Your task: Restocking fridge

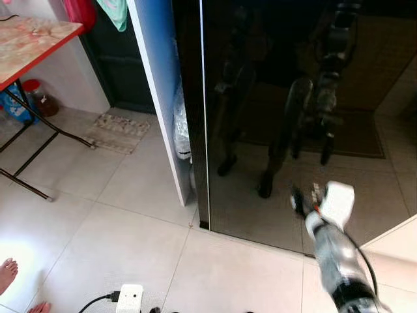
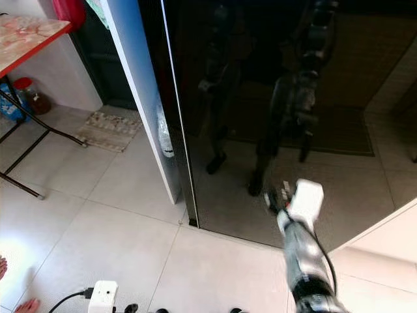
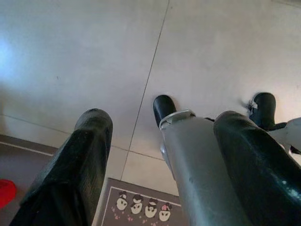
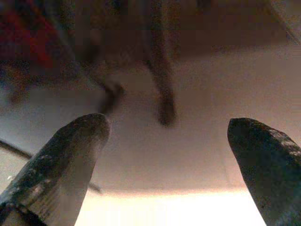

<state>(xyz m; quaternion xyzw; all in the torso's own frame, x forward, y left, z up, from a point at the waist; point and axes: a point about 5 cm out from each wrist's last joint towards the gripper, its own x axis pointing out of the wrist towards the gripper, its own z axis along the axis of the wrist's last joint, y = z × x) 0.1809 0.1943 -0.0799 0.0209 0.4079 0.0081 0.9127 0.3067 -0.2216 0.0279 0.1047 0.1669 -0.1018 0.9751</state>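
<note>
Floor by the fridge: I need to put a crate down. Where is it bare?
Bare tiles between folding table, fridge and power strip. Crowded: bag beside the fridge, mat, jar under the table.

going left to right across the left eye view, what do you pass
folding table → floor mat → blue panel beside the fridge → glossy black fridge door → right gripper, raised in front of the door
</note>
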